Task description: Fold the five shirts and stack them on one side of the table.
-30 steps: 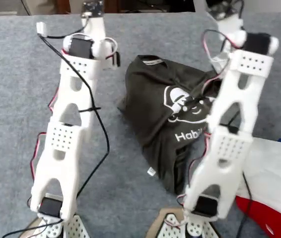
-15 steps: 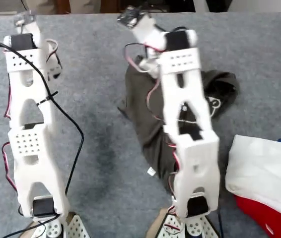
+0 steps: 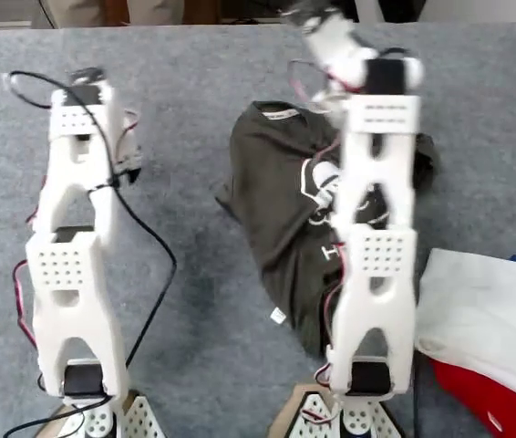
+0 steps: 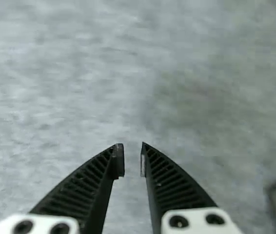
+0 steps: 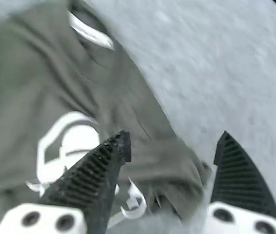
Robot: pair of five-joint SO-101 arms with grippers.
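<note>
The coming move turns on the right arm and the dark olive shirt (image 3: 272, 182). The shirt lies crumpled mid-table, its long axis running from the collar at the far end back toward the arm bases, leaning a little to the right as it comes near. The right arm stretches out directly over it. In the right wrist view the right end effector (image 5: 174, 141) hangs above the shirt's rumpled edge near the white chest print. Its jaws are spread wide and hold nothing, one over the cloth and the other over bare grey table (image 3: 194, 73) just past the hem. A bunched fold sits between them (whether either tip already touches the fabric I cannot tell).

This arm is plainly the nearer one, and my judgement is that closing on that fold is what the next step calls for.

The left arm reaches out over open table well to the left of the shirt. The left end effector (image 4: 132, 160) points down at bare cloth-covered table, drawn in to a narrow slit and holding nothing.

A white shirt (image 3: 486, 301) rests on a red shirt (image 3: 477, 397) at the near right of the table, apart from the dark one.
</note>
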